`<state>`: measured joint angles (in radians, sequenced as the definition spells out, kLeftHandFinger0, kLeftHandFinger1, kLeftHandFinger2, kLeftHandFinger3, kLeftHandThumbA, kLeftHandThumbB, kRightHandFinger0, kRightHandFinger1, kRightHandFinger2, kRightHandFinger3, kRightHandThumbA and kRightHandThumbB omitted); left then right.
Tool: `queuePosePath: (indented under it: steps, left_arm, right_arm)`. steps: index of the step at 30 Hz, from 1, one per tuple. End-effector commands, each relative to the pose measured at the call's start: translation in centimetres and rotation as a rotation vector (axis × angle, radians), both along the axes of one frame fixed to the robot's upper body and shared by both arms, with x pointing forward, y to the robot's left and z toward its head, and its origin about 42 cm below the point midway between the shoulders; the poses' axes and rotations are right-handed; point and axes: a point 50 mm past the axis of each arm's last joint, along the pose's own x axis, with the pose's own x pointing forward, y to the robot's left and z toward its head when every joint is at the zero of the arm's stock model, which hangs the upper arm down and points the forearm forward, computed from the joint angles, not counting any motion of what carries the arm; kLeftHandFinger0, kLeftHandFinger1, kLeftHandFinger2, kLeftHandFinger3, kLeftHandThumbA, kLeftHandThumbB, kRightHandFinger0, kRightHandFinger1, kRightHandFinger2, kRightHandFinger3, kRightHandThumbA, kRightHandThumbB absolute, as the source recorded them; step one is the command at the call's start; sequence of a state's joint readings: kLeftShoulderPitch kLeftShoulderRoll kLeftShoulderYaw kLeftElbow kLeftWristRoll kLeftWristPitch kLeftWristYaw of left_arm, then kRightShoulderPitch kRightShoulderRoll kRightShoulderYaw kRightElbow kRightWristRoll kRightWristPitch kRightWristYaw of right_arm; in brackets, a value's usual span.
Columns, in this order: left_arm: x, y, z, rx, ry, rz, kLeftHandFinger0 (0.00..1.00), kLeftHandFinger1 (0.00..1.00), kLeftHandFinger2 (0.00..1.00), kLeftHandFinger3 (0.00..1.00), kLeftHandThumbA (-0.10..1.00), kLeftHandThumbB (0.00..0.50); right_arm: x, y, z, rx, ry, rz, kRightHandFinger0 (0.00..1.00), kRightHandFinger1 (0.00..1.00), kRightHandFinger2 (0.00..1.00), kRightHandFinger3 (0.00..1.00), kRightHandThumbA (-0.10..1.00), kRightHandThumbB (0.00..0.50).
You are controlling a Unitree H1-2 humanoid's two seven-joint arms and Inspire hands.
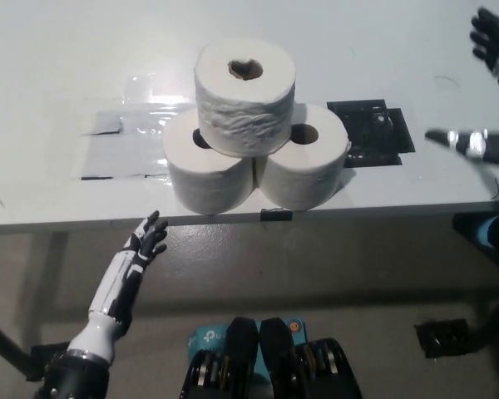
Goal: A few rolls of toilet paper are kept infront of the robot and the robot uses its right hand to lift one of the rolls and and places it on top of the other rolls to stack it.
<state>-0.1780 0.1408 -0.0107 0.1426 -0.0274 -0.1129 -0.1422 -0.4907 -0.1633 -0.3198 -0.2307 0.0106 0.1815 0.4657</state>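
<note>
Three rolls (248,125) stacked; right hand (495,50) cropped at the edge, fingers spread; left hand (146,239) released.

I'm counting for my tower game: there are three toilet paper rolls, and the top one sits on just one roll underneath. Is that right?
Not quite. There are three toilet paper rolls, but the top roll sits across both bottom ones, the left roll and the right roll, bridging the seam between them. The head view shows this.
</note>
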Motion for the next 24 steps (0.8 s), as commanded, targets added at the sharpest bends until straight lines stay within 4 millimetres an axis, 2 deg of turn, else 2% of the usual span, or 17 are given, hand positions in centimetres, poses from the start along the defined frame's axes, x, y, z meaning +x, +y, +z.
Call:
queuePosePath:
  steps: [1,2,4,5,8,11,12,13,14,17,19,21,24]
  left_arm:
    - [2.1,1.3,4.3,-0.044,-0.148,0.012,1.0,1.0,1.0,1.0,0.92,0.147]
    - [1.9,1.3,4.1,-0.043,-0.144,0.011,1.0,1.0,1.0,1.0,0.92,0.148]
    - [1.5,1.4,3.7,-0.04,-0.142,0.01,1.0,1.0,1.0,1.0,0.92,0.139]
    - [1.4,1.5,3.6,-0.038,-0.14,0.01,1.0,1.0,1.0,1.0,0.92,0.138]
    - [-0.1,1.8,2.7,-0.027,-0.116,0.017,1.0,1.0,1.0,1.0,0.92,0.133]
    - [-1.0,1.9,1.9,-0.025,-0.091,0.015,1.0,1.0,1.0,1.0,0.92,0.141]
    - [-1.4,2.0,1.7,-0.022,-0.083,0.014,1.0,1.0,1.0,1.0,0.92,0.139]
    - [-1.6,2.1,1.5,-0.019,-0.077,0.013,1.0,1.0,1.0,1.0,0.91,0.137]
    - [-1.9,2.2,1.4,-0.015,-0.07,0.011,1.0,1.0,1.0,1.0,0.91,0.136]
    - [-2.7,2.3,0.8,0.0,-0.046,0.0,1.0,1.0,1.0,1.0,0.92,0.14]
    - [-3.2,2.2,0.4,0.006,-0.032,-0.006,1.0,1.0,1.0,1.0,0.92,0.147]
    - [-3.6,2.1,0.2,0.008,-0.029,-0.007,1.0,1.0,1.0,1.0,0.91,0.151]
    - [-4.2,2.3,0.0,0.017,-0.02,-0.01,1.0,1.0,1.0,1.0,0.9,0.15]
  right_arm:
    - [-6.1,1.8,1.8,0.346,-0.264,0.069,1.0,1.0,1.0,1.0,1.0,0.267]
    - [-5.6,2.1,0.8,0.348,-0.22,0.062,1.0,1.0,1.0,1.0,1.0,0.262]
    - [-4.8,2.8,-1.1,0.359,-0.17,0.067,1.0,1.0,1.0,1.0,1.0,0.22]
    - [-4.7,3.0,-1.4,0.365,-0.162,0.07,1.0,1.0,1.0,1.0,1.0,0.214]
    - [-3.8,4.3,-5.4,0.352,-0.051,0.074,1.0,1.0,1.0,1.0,1.0,0.192]
    - [-3.8,5.9,-8.5,0.378,0.05,0.074,1.0,1.0,1.0,1.0,1.0,0.227]
    - [-3.9,6.3,-9.4,0.379,0.07,0.073,1.0,1.0,1.0,1.0,1.0,0.209]
    - [-3.9,6.8,-10.2,0.376,0.081,0.071,1.0,1.0,1.0,1.0,0.95,0.156]
    - [-4.0,7.1,-11.0,0.381,0.1,0.075,1.0,1.0,1.0,1.0,0.99,0.184]
    - [-3.6,7.9,-14.0,0.349,0.157,0.077,1.0,1.0,1.0,1.0,0.99,0.14]
    - [-3.9,7.9,-15.5,0.336,0.183,0.072,1.0,1.0,1.0,1.0,0.98,0.129]
    - [-3.9,8.1,-17.3,0.326,0.226,0.063,1.0,1.0,1.0,1.0,0.96,0.079]
    - [-4.0,8.0,-19.8,0.279,0.289,0.023,1.0,1.0,1.0,1.0,0.92,0.037]
